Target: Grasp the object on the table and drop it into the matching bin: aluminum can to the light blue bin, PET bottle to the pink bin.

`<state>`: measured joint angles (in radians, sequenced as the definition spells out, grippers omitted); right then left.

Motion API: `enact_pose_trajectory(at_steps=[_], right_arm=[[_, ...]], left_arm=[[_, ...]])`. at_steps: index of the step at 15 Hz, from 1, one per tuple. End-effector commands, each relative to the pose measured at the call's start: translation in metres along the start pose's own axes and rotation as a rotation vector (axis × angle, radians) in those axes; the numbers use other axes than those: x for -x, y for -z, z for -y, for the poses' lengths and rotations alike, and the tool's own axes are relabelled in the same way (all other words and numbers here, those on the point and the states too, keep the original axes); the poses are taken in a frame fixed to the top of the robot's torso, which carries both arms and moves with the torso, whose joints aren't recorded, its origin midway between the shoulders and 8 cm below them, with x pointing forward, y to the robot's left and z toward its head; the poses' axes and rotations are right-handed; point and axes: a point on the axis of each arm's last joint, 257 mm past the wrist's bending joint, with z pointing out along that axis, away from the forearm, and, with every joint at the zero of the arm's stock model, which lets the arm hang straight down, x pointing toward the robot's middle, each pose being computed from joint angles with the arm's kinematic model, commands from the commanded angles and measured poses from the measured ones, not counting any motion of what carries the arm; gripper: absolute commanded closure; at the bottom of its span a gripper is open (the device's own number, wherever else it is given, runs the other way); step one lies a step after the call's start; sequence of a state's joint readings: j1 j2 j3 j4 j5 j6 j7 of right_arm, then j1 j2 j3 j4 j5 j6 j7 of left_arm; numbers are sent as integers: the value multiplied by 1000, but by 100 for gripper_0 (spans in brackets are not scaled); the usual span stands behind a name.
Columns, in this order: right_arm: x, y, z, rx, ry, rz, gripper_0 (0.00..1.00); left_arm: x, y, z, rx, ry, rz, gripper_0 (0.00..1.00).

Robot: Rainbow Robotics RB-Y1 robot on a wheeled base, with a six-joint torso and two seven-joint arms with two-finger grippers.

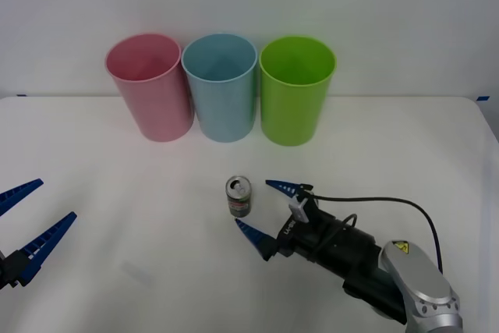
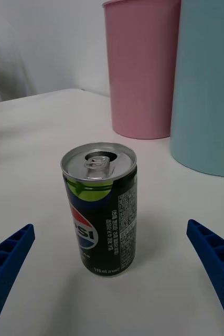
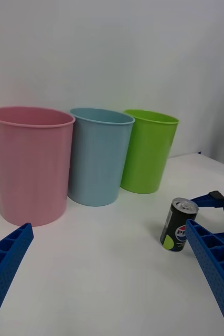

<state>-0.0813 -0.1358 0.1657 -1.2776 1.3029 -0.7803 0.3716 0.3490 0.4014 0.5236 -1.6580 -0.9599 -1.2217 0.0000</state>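
Aluminum can upright just ahead of open right gripper fingers, untouched.

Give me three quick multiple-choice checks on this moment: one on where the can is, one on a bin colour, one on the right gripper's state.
1. Where does the can stand?
A. inside the pink bin
B. on the table, ahead of the right gripper
C. in the left gripper

2. Which bin stands in the middle of the row?
A. lime green
B. pink
C. light blue

3. How is the right gripper?
A. open, fingers apart of the can
B. shut on the can
C. shut, empty

Key: 1 B, the can sits upright on the table; 2 C, the light blue bin has neighbours both sides; 3 A, both fingers stand clear of the can.
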Motion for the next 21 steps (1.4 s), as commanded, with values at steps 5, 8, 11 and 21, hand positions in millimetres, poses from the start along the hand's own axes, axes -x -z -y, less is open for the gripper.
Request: enact_pose_trajectory(at_steps=[5, 8, 11, 21], right_arm=[[3, -21, -8, -9, 35, -16, 0], [-2, -32, -10, 2, 29, -28, 0], [-1, -41, -6, -11, 48, -38, 0], [-2, -54, -8, -17, 40, -44, 0]], left_arm=[[0, 0, 0, 0, 0, 0, 0], [0, 0, 0, 0, 0, 0, 0], [0, 0, 0, 0, 0, 0, 0], [0, 0, 0, 0, 0, 0, 0]])
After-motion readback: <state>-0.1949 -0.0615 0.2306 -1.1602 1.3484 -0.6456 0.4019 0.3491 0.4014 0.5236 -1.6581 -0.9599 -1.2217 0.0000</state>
